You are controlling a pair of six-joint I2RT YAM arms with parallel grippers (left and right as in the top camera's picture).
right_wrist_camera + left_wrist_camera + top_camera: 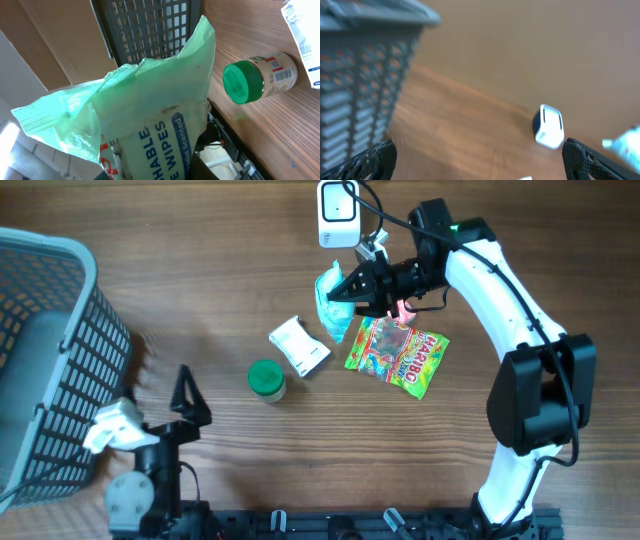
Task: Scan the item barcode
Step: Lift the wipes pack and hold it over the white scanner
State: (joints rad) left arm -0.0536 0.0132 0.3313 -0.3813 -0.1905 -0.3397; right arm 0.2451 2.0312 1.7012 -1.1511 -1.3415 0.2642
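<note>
My right gripper [352,288] is shut on a teal-green pack of wipes [330,302] and holds it in the air just below the white barcode scanner [338,213] at the table's back edge. In the right wrist view the pack [150,115] fills the frame with its blue lettering showing, and it hides most of my right gripper [165,172]. No barcode shows on the pack. My left gripper [190,402] is raised at the front left, open and empty [480,165]; past it the left wrist view shows the scanner [549,126].
A Haribo candy bag [398,355], a white packet [300,345] and a green-lidded jar [266,379] lie on the wooden table below the held pack. A grey mesh basket [50,360] stands at the left edge. A red glow [405,308] shows near my right wrist.
</note>
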